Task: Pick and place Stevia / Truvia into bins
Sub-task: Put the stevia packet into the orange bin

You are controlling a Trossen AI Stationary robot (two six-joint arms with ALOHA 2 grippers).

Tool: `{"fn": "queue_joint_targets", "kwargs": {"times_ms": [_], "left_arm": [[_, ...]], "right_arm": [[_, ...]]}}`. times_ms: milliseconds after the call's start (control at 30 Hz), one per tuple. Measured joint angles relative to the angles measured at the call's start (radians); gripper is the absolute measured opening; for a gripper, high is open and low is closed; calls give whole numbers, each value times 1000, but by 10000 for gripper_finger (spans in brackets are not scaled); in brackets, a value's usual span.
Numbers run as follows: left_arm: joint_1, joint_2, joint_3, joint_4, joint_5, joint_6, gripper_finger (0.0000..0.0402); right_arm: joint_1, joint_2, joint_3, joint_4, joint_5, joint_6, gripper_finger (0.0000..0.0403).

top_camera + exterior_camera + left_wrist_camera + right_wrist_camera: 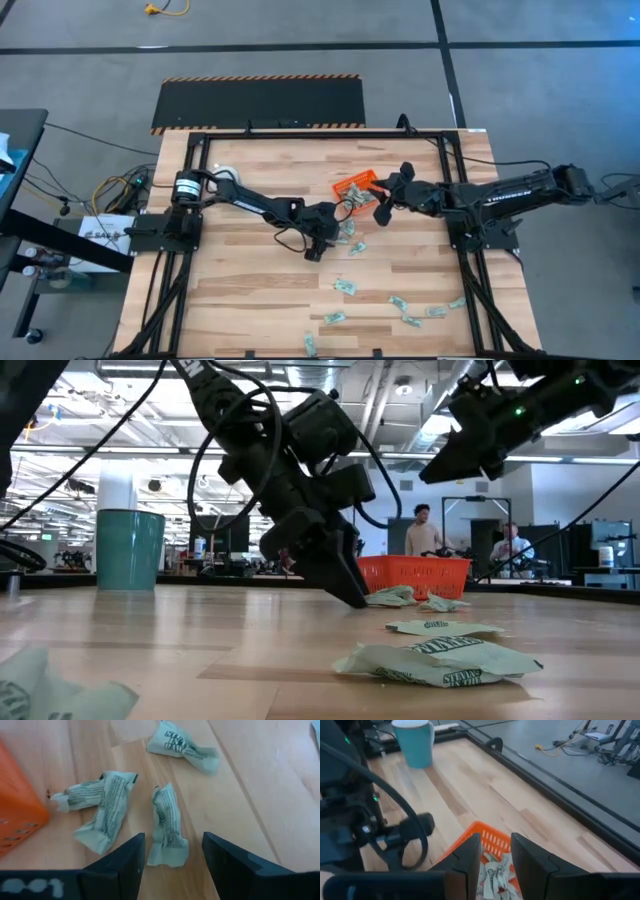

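Pale green Stevia packets lie flat and scattered on the wooden table. One crumpled packet (167, 822) lies lengthwise between the fingers of my left gripper (173, 838), which is open, slants down low over the table and stands on either side of it without touching. Two more overlapping packets (102, 807) lie beside it, next to the orange bin (15, 820). My right gripper (495, 839) hovers open above the bin (470, 827), which has packets (495, 870) inside. From above, both grippers (338, 228) (378, 192) meet near the bin (352, 186).
A teal cup (130, 550) stands at the table's far left (222, 172). More packets (345, 287) (405, 305) lie toward the near right; some (440, 660) are close to the low camera. Black frame rails (470, 260) line the table. People stand in the room behind.
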Motion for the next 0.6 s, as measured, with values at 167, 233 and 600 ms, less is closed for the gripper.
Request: {"fn": "queue_joint_targets", "kwargs": {"times_ms": [167, 233, 600], "left_arm": [[0, 5, 1, -1, 0, -15, 187], [0, 5, 1, -2, 0, -23, 176], [-1, 9, 0, -3, -3, -90, 21]], "right_arm": [[-1, 0, 1, 9, 0, 0, 100], [-1, 0, 1, 10, 0, 0, 100], [-1, 0, 1, 13, 0, 0, 100]]}}
